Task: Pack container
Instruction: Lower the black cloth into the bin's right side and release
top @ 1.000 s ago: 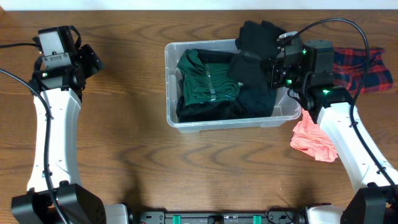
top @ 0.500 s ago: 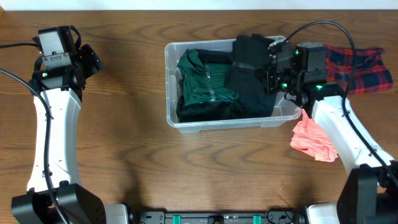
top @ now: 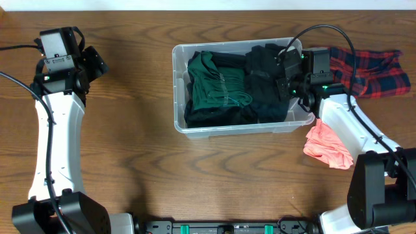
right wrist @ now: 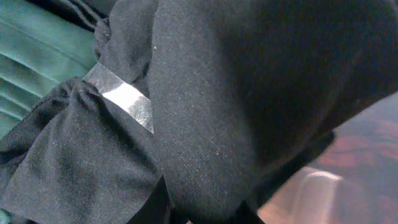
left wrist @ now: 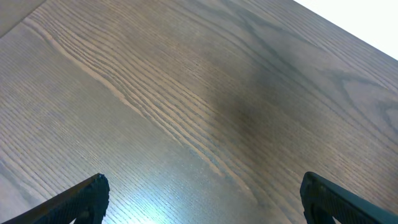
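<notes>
The clear container (top: 242, 127) stands at the table's middle, holding a folded green garment (top: 216, 86) on its left and a black garment (top: 266, 88) on its right. My right gripper (top: 285, 70) hangs over the container's right end, shut on a fold of the black garment (right wrist: 249, 81). That cloth fills the right wrist view and bulges between the fingers (right wrist: 157, 205), with the green garment (right wrist: 37, 56) at upper left. My left gripper (top: 96, 64) stays far left near the back edge, open over bare wood (left wrist: 202, 199).
A red and blue plaid cloth (top: 376, 69) lies right of the container at the back. A coral cloth (top: 327, 147) lies crumpled by the container's front right corner, under the right arm. The table's back edge runs just behind the container.
My right gripper has moved down with the black garment, which now lies lower in the container's right half. The left arm has not moved.
</notes>
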You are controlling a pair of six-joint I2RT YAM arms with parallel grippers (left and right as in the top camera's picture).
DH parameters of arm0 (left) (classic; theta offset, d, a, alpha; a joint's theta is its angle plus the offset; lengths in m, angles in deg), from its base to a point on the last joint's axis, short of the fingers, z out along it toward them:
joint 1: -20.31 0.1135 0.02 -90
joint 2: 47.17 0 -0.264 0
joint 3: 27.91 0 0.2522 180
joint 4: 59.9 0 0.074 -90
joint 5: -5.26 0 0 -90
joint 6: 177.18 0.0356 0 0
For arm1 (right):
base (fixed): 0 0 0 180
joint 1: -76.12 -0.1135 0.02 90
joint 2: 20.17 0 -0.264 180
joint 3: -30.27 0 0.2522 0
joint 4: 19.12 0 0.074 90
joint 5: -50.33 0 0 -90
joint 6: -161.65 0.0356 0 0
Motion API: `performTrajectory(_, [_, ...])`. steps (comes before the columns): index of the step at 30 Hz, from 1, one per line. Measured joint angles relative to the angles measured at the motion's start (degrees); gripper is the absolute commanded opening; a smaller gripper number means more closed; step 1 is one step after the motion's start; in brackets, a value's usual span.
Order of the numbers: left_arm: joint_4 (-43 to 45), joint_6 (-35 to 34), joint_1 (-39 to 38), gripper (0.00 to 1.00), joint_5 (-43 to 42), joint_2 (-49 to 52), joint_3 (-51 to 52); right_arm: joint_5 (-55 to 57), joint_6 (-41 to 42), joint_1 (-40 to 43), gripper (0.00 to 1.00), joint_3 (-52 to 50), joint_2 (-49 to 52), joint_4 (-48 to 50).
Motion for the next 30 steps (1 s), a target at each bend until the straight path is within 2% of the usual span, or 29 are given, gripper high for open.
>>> performTrajectory(7, [0.0,0.0,0.0,0.98,0.0,0.0,0.0,1.92,-2.86,-0.09,0.01,0.0,0.0,0.5])
performTrajectory(8, [0.0,0.0,0.0,0.98,0.0,0.0,0.0,2.01,-3.04,-0.09,0.06,0.0,0.0,0.48])
performTrajectory(10, [0.0,0.02,0.0,0.98,0.0,0.0,0.0,2.08,-3.15,-0.09,0.25,0.0,0.0,0.39])
performTrajectory(12, [0.0,0.0,0.0,0.98,0.0,0.0,0.0,2.4,-3.43,-0.09,0.5,0.0,0.0,0.39])
performTrajectory(13, [0.0,0.0,0.0,0.98,0.0,0.0,0.0,2.8,-3.37,-0.09,0.57,0.0,0.0,0.44])
performTrajectory(18, [0.0,0.0,0.0,0.98,0.0,0.0,0.0,3.93,-3.32,-0.46,0.69,0.59,-0.5,0.61])
performTrajectory(22, [0.0,0.0,0.0,0.98,0.0,0.0,0.0,4.81,-3.04,-0.44,0.72,0.81,-2.82,0.59])
performTrajectory(27, [0.0,0.0,0.0,0.98,0.0,0.0,0.0,5.2,-3.04,-0.63,0.69,1.05,-8.15,1.64])
performTrajectory(28, [0.0,0.0,0.0,0.98,0.0,0.0,0.0,5.22,-3.04,-0.7,0.64,1.22,-8.98,1.92])
performTrajectory(30, [0.0,0.0,0.0,0.98,0.0,0.0,0.0,5.31,-3.32,-1.2,0.45,1.68,-10.36,2.71])
